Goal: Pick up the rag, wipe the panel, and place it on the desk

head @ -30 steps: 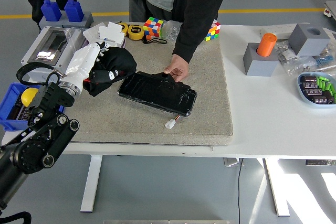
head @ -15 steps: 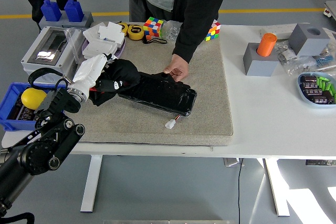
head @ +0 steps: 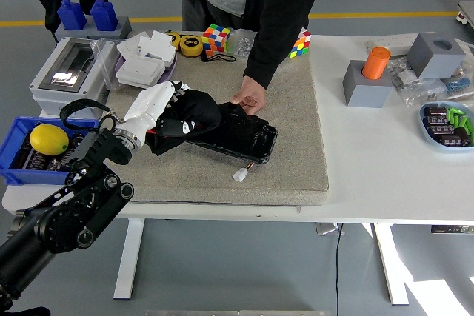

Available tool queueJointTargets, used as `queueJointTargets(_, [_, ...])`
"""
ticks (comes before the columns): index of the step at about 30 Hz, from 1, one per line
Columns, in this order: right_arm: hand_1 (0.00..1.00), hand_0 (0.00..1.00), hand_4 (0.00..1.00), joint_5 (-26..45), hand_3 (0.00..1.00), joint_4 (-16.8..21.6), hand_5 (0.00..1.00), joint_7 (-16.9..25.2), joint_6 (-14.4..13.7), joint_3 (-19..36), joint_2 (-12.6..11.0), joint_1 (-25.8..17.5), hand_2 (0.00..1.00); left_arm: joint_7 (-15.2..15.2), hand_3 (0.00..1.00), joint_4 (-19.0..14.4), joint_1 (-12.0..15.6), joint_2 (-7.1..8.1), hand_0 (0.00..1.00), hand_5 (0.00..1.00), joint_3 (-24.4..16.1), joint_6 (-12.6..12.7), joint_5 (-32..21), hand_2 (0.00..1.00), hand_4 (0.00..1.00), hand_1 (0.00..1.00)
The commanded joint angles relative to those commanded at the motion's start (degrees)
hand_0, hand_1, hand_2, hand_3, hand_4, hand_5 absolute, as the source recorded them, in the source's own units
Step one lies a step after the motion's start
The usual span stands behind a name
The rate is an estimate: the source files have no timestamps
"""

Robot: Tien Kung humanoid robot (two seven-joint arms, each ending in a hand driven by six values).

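Rag (head: 194, 114) bunched in left hand (head: 152, 109) fingers atop panel (head: 237, 132) left end, beside person's steadying hand (head: 249, 98); risks shoving panel, bumping that hand.

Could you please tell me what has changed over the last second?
The left hand, shut on the black rag, has swept rightward from the mat's left side onto the panel. The person's hand still steadies the panel's far edge, and the panel has not moved.

rag (head: 194, 115) black | panel (head: 241, 135) glossy black | robot hand (head: 152, 106) white
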Motion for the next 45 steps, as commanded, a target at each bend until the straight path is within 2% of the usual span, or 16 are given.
queueJointTargets(13, [0.597, 0.590, 0.873, 0.11, 0.524, 0.22, 0.344, -0.01, 0.03, -0.09, -0.01, -0.03, 0.523, 0.80, 0.556, -1.43, -2.40, -1.04, 0.243, 0.002, 10.76, -0.59, -2.33, 0.427, 0.715, 0.336])
queueJointTargets(18, [0.597, 0.590, 0.872, 0.23, 0.524, 0.33, 0.342, 0.00, 0.03, -0.32, 0.07, 0.01, 0.523, 0.42, 0.556, -2.96, -3.21, -2.13, 0.242, 0.002, 13.89, -0.20, -3.36, 0.427, 0.715, 0.335])
queueJointTargets(22, [0.597, 0.590, 0.872, 0.44, 0.524, 0.45, 0.342, 0.00, 0.04, -0.52, 0.10, 0.11, 0.523, 0.38, 0.556, -2.82, -3.84, -3.32, 0.242, 0.002, 15.58, 0.02, -3.53, 0.427, 0.715, 0.335])
queueJointTargets(30, [0.598, 0.590, 0.871, 0.47, 0.524, 0.48, 0.340, -0.03, 0.04, -0.74, 0.04, 0.10, 0.523, 0.00, 0.556, 0.10, -5.08, -5.27, 0.242, 0.002, 14.90, 0.82, -2.55, 0.428, 0.718, 0.335])
queueJointTargets(39, [0.596, 0.590, 0.871, 0.45, 0.524, 0.52, 0.338, 0.00, 0.03, -0.53, 0.09, 0.08, 0.522, -0.89, 0.556, 2.59, -5.04, -4.59, 0.242, 0.002, 13.89, 1.37, -2.44, 0.428, 0.719, 0.335])
queueJointTargets(45, [0.599, 0.590, 0.870, 0.45, 0.524, 0.52, 0.338, 0.00, 0.03, -0.52, 0.12, 0.06, 0.522, -1.53, 0.556, 3.27, -4.83, -3.79, 0.241, 0.002, 10.69, 1.81, -1.76, 0.428, 0.720, 0.334])
